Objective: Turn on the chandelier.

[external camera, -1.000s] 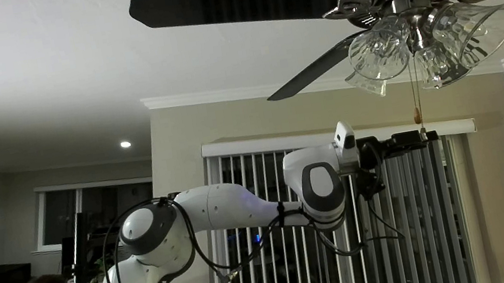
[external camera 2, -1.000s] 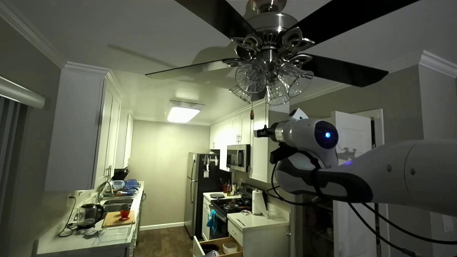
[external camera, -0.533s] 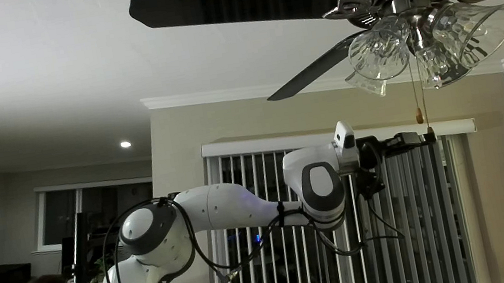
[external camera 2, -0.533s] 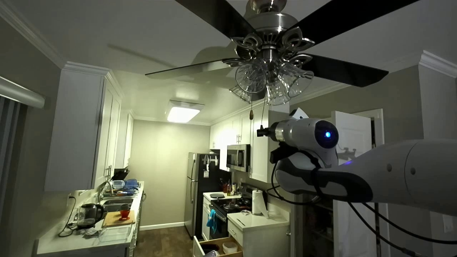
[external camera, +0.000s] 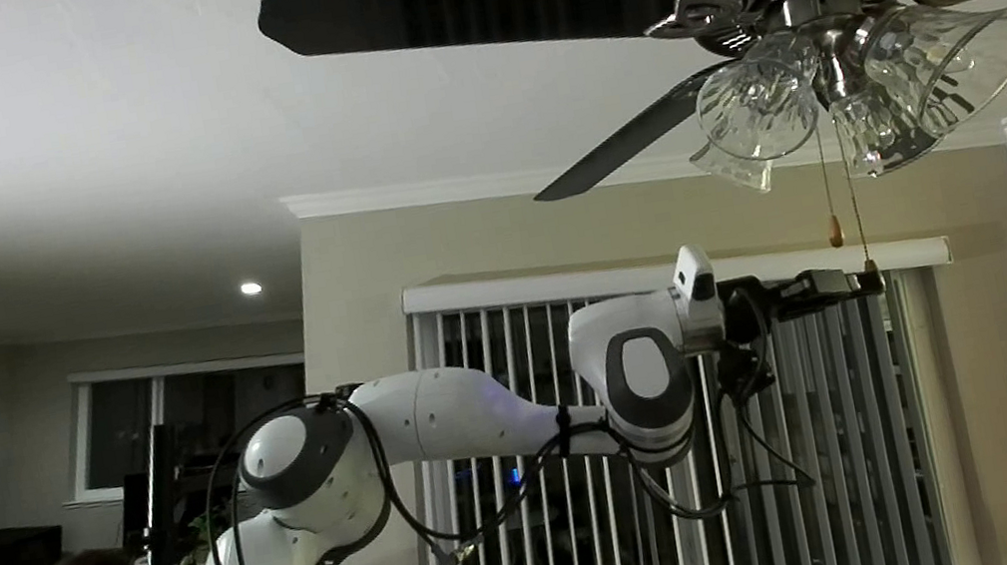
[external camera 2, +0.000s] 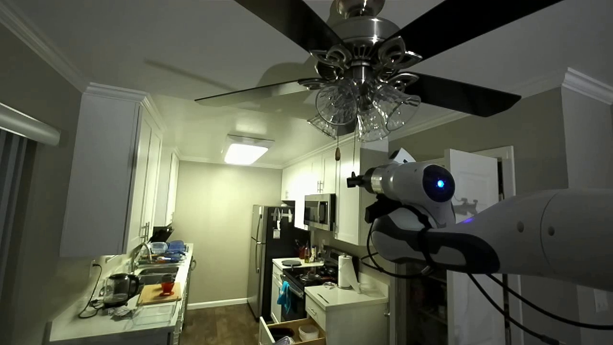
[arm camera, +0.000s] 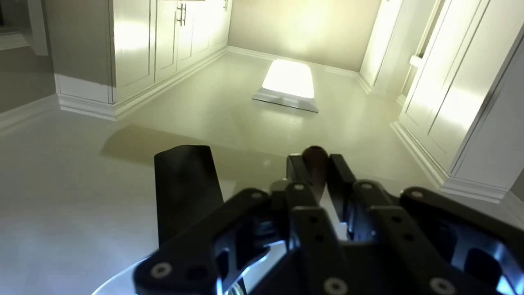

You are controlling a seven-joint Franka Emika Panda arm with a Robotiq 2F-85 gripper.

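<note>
We have the gripper nearly together, its two fingers pinching a rounded pull knob. The chain above the knob runs straight up to the chandelier, which hangs from the ceiling with its glass shades unlit. No table is in view; in an exterior view the chandelier shows well above the near edge of the counter.

A slip seems our likeliest trouble: the knob looks round and smooth and sits near the finger ends, so a quick downward tug could squeeze it out. Too short a pull may do nothing; too long a one may snap the chain, since a strong, stiff arm may not yield at the stop. The chain leans slightly in an exterior view, and pulling further sideways could drag it against a shade and chip the glass. A second knob hangs near ours, and we cannot tell which one works the chandelier; the wrong choice might set the blades turning. Letting go under tension could fling our knob up into the shades.
</note>
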